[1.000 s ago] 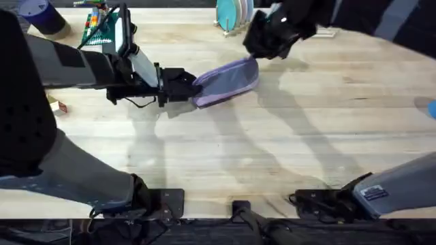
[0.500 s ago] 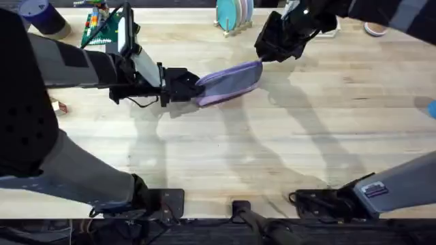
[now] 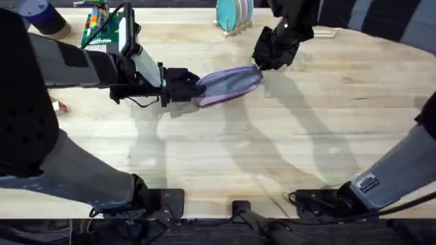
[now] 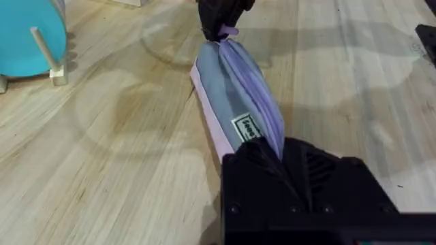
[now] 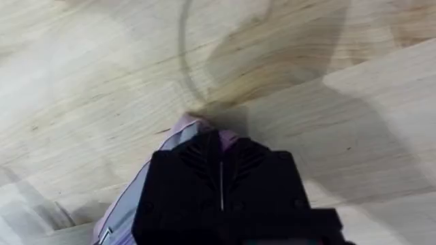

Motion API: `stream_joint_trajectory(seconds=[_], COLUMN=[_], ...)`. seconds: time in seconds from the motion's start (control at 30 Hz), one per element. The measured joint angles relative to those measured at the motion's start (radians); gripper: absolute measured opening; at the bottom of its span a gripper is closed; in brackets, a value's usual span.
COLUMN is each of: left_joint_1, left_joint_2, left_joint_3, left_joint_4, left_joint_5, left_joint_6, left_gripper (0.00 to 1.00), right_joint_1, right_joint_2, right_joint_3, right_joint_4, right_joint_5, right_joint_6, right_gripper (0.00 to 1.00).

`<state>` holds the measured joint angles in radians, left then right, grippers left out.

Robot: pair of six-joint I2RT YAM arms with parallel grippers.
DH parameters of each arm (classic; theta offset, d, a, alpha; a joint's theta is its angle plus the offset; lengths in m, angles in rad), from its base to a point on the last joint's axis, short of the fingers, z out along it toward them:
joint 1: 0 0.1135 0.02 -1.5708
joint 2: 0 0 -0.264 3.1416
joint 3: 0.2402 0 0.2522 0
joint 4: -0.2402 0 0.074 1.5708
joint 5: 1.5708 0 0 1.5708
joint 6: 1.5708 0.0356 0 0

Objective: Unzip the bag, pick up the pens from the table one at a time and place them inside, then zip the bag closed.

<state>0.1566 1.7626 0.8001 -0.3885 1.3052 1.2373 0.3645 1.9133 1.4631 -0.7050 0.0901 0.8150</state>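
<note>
The lavender bag (image 3: 228,85) lies on the pale wood table (image 3: 286,150), stretched between my two grippers. My left gripper (image 3: 193,88) is shut on the bag's left end; in the left wrist view its black fingers (image 4: 272,153) clamp the fabric of the bag (image 4: 235,95). My right gripper (image 3: 258,64) sits on the bag's far right end, where a small purple tab (image 4: 229,30) sticks out under it. In the right wrist view its fingers (image 5: 220,180) are pressed together over the tip of the bag (image 5: 185,126). The pens are out of view.
A rack of blue plates (image 3: 231,13) stands at the back centre, right behind the right gripper. A purple cup (image 3: 41,15) and a green cluttered item (image 3: 99,27) sit at the back left. A small red-and-white object (image 3: 58,105) lies at the left edge.
The right gripper has come down and a little to the front from above the table's back onto the bag's right end. The left gripper has held the left end still.
</note>
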Motion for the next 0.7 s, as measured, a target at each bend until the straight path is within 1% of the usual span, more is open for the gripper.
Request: stream_joint_trajectory(seconds=[0.1,0.13,0.27,0.3,0.33,0.5,0.7], left_joint_1=[0.0,0.003,0.02,0.021,0.021,0.021,0.021], left_joint_2=[0.0,0.0,0.0,0.0,0.0,0.0,0.0], left_joint_3=[0.0,0.0,-0.001,-0.001,-0.001,-0.001,-0.001], left_joint_4=[0.0,-0.003,-0.004,-0.003,-0.004,-0.003,-0.003], left_joint_5=[0.0,-0.01,-0.015,-0.015,-0.015,-0.015,-0.015], left_joint_6=[0.0,0.0,0.0,0.0,0.0,0.0,0.0], left_gripper=[0.043,0.042,0.043,0.043,0.043,0.043,0.042], right_joint_1=[0.0,-0.004,-0.047,-0.051,-0.05,-0.014,0.034], right_joint_2=[0.0,0.001,-0.006,-0.015,-0.031,-0.161,-0.312], right_joint_3=[0.0,0.001,0.003,0.003,0.003,0.011,0.034], right_joint_4=[0.003,0.004,-0.024,-0.029,-0.031,-0.05,-0.142], right_joint_5=[0.003,0.067,0.178,0.194,0.207,0.236,0.249], right_joint_6=[0.0,-0.012,-0.074,-0.093,-0.122,-0.27,-0.423], right_gripper=[0.032,0.356,0.93,0.974,0.99,0.995,0.996])
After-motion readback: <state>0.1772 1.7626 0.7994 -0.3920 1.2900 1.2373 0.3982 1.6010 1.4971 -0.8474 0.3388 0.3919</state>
